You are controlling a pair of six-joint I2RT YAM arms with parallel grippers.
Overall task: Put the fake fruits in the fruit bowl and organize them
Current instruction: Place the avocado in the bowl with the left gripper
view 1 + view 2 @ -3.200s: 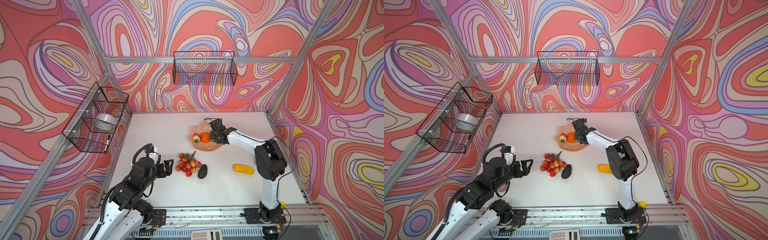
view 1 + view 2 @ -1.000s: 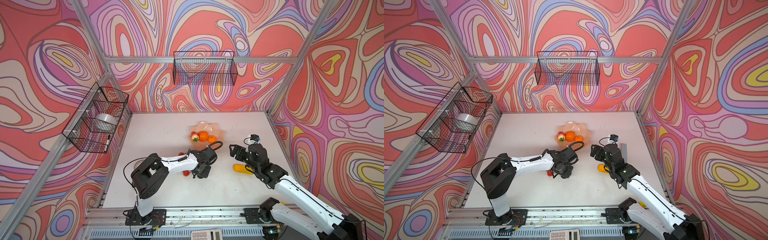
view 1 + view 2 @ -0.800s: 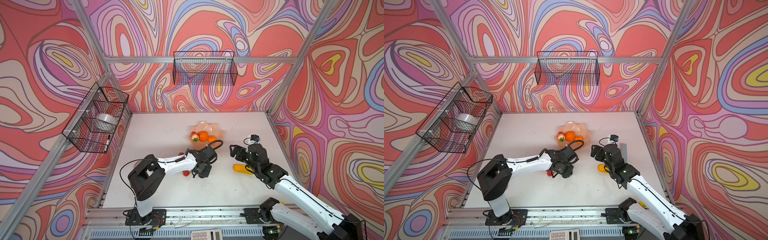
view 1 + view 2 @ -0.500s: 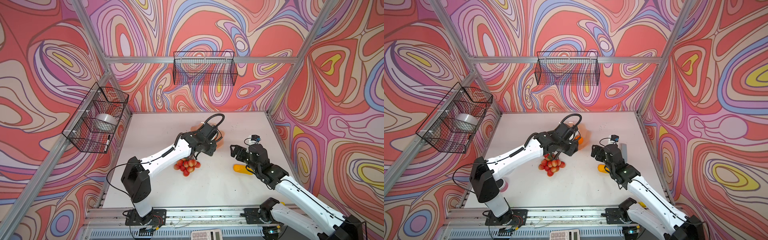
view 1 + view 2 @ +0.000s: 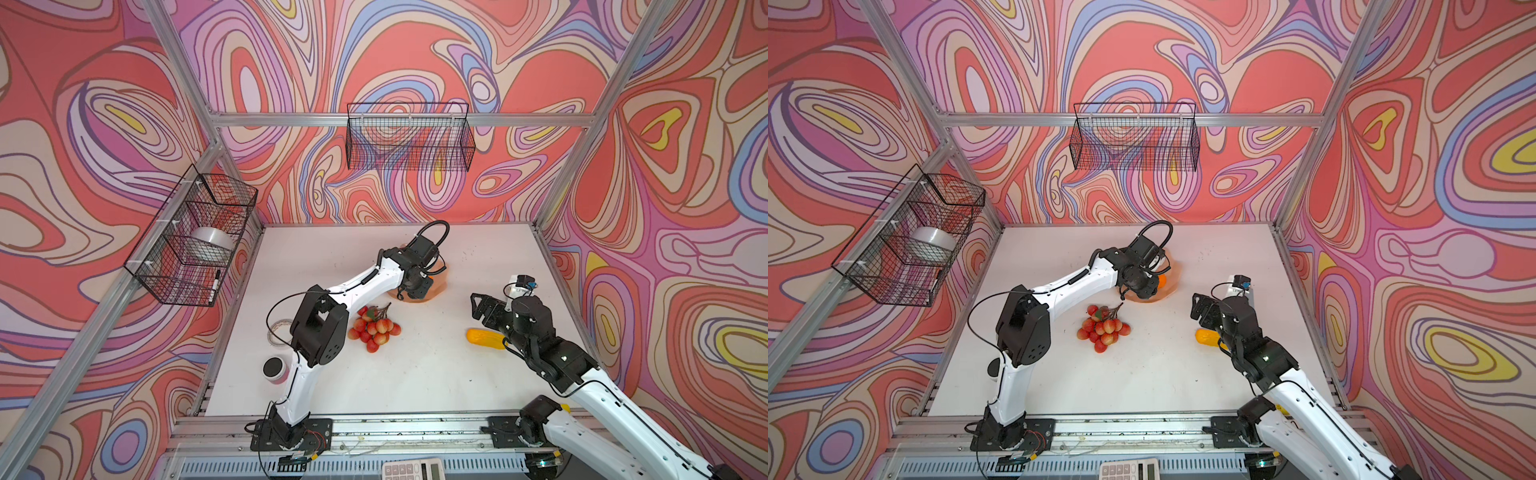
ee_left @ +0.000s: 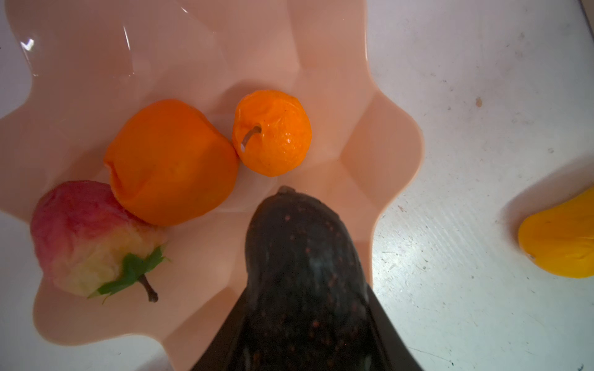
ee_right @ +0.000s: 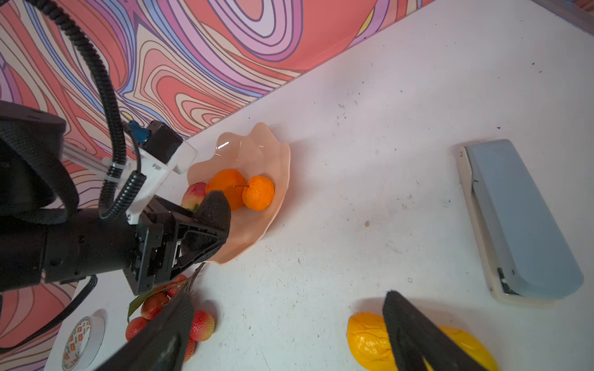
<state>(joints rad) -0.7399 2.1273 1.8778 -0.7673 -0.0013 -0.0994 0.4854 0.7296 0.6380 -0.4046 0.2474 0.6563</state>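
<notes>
My left gripper (image 6: 302,321) is shut on the dark avocado (image 6: 302,273), holding it over the near side of the pale peach fruit bowl (image 6: 379,154). In the bowl lie a large orange (image 6: 170,160), a small orange (image 6: 273,131) and a red-yellow peach (image 6: 86,237). In both top views the left gripper (image 5: 417,289) covers most of the bowl (image 5: 440,282). The bunch of red balls (image 5: 374,328) lies on the table in front of it. My right gripper (image 7: 287,297) is open above the table, beside the long yellow fruit (image 7: 366,340), and holds nothing.
A grey-blue stapler-like object (image 7: 514,218) lies right of the bowl. A tape roll (image 5: 276,330) and a black-topped cylinder (image 5: 274,369) sit at the left table edge. Black wire baskets (image 5: 409,137) hang on the back and left walls. A calculator (image 5: 411,471) lies in front.
My left gripper has lifted the avocado from beside the bunch and carried it back over the bowl. The right arm has moved up and away from the bowl.
</notes>
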